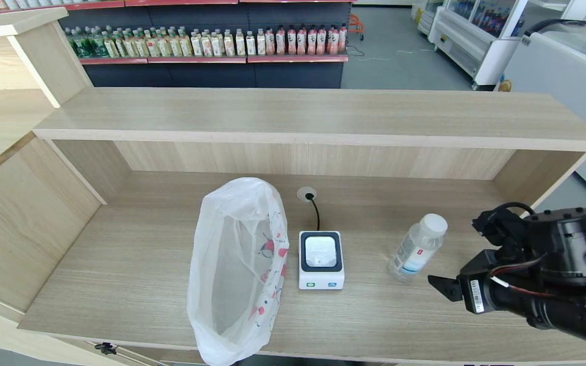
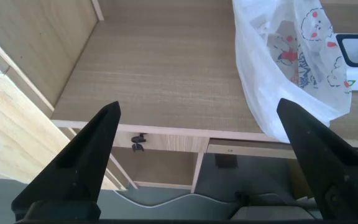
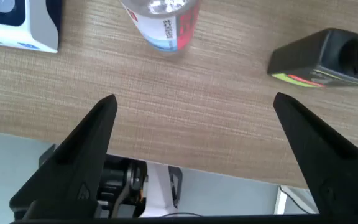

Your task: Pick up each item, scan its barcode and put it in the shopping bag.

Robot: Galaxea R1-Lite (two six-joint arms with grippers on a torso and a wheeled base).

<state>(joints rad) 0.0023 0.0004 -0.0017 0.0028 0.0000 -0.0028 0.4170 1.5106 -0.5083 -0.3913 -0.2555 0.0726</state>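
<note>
A clear water bottle (image 1: 417, 247) with a white cap and a red and blue label stands upright on the wooden counter (image 1: 120, 264), right of the white barcode scanner (image 1: 321, 259). The white plastic shopping bag (image 1: 237, 269) stands with its mouth wide on the scanner's left, at the counter's front edge. My right gripper (image 1: 441, 288) hovers just right of and nearer than the bottle, open and holding nothing. In the right wrist view the right gripper (image 3: 194, 102) sits short of the bottle (image 3: 163, 22). My left gripper (image 2: 199, 107) is open and holding nothing, raised before the counter's front edge, beside the bag (image 2: 291, 56).
A black box-shaped device (image 3: 322, 59) lies on the counter right of the bottle. The scanner's cable (image 1: 316, 211) runs back to a grommet. A raised ledge (image 1: 313, 114) and side walls enclose the counter. Bare counter lies left of the bag.
</note>
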